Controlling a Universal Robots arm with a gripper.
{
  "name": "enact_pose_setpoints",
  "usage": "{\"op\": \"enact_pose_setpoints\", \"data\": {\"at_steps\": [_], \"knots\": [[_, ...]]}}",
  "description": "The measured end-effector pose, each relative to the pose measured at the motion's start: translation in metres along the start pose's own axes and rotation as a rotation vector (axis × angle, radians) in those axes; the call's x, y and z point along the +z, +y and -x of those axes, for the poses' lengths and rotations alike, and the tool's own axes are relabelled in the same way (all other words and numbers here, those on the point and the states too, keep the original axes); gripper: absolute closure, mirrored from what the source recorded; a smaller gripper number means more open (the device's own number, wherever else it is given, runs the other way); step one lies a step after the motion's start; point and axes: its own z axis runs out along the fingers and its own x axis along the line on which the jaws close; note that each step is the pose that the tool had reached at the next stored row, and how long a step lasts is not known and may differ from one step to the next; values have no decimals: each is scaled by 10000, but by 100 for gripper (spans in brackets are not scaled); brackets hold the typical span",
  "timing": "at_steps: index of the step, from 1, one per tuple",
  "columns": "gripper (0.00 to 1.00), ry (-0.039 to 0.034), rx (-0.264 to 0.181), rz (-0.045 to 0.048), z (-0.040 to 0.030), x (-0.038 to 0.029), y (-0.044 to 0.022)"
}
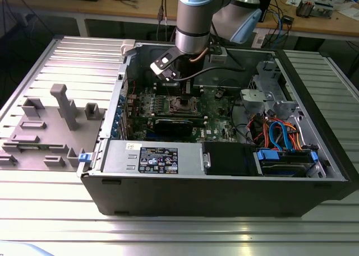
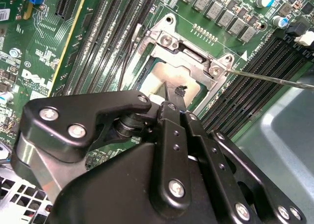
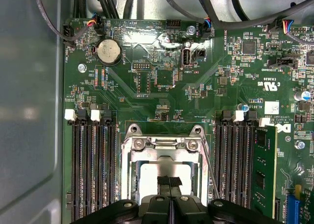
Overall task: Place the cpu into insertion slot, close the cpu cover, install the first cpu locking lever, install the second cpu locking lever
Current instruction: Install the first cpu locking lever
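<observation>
Sitting in insertion slot (image 3: 126,175): cpu (image 3: 149,177), cpu cover (image 3: 167,155) down over it; hand (image 3: 170,183) clenched empty above.

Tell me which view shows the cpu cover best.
The first wrist view: it looks straight down on the cpu cover, showing its frame and cut-out, one edge behind the pincer. The second wrist view shows one end obliquely; the exterior view shows the cover deep inside the case.
</observation>
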Motion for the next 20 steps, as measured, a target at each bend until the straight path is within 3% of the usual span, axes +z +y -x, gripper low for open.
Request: {"op": "enact_pose_setpoints", "data": {"at_steps": [3,12,20], "knots": [[89,-1,0,0,-1,-6,1],[89,0,0,0,8,-291,-2],[89,0,0,0,13,-450,-3]]}}
